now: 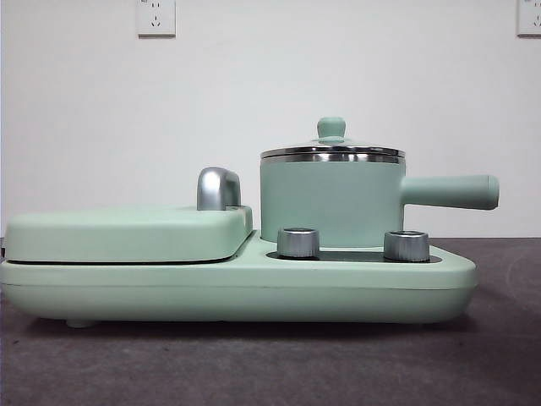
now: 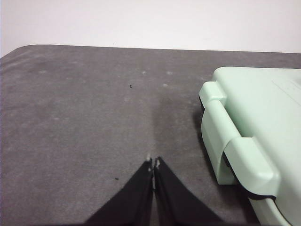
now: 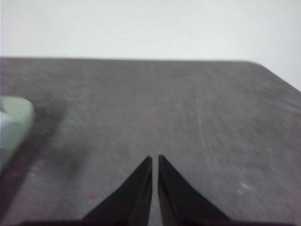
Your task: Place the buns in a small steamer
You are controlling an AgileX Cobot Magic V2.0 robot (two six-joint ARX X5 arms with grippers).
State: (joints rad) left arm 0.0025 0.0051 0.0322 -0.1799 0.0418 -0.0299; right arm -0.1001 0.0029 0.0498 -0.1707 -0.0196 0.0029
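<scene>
The small steamer (image 1: pixel 331 201) is a mint-green pot with a steel rim, a lid with a green knob and a long handle pointing right; it stands on the right half of a mint-green cooker base (image 1: pixel 237 288). Its lid is on. The buns are out of view. My left gripper (image 2: pixel 154 163) is shut with nothing in it, above bare grey table beside the cooker's end (image 2: pixel 244 141). My right gripper (image 3: pixel 155 158) is shut and empty over grey table, with a corner of the cooker (image 3: pixel 11 117) off to its side. Neither gripper shows in the front view.
A flat mint-green griddle cover (image 1: pixel 127 233) with a chrome handle (image 1: pixel 218 188) fills the cooker's left half. Two steel knobs (image 1: pixel 297 242) (image 1: pixel 406 245) sit in front of the pot. Grey table surface (image 1: pixel 270 364) runs along the front; a white wall stands behind.
</scene>
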